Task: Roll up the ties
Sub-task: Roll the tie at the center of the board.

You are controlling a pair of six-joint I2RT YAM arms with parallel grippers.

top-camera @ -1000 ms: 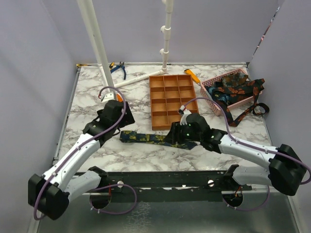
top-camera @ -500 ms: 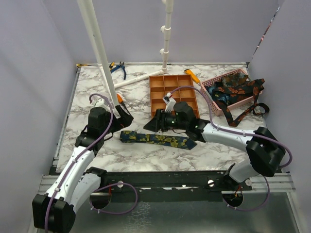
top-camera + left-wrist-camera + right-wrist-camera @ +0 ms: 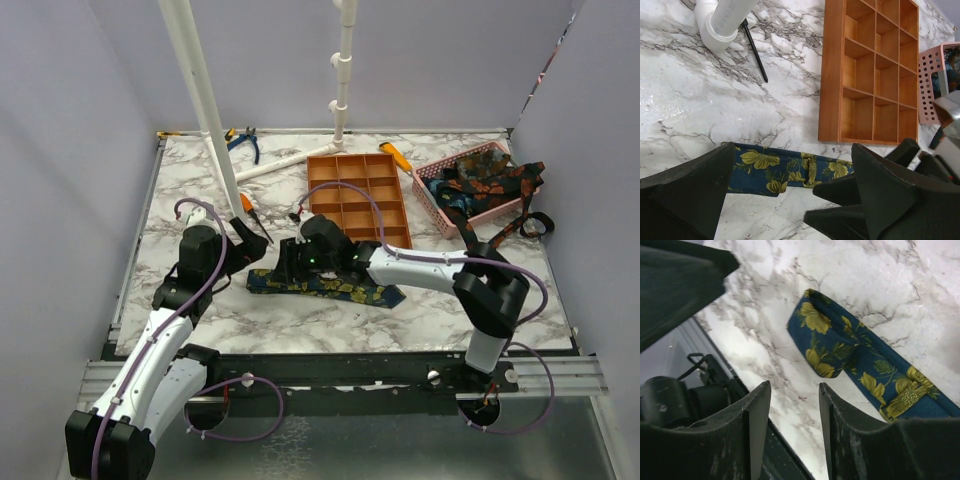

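**Top external view:** One tie [image 3: 330, 287] lies stretched flat on the table just in front of the orange compartment tray [image 3: 312, 200], with no roll formed. More ties [image 3: 480, 180] fill the pink basket [image 3: 428, 192] beside the tray, so nearly the whole task appears to remain. The right gripper [image 3: 285, 270] is over the tie end near the tray's front left corner. The left gripper [image 3: 255, 238] is just beside it.

**Left wrist view:** The left jaws are spread wide and empty. The tie end lies on the table between them, in front of the tray.

**Right wrist view:** The right jaws are parted and grasp nothing. The tie end, apparently slightly folded over, lies just beyond the fingertips.
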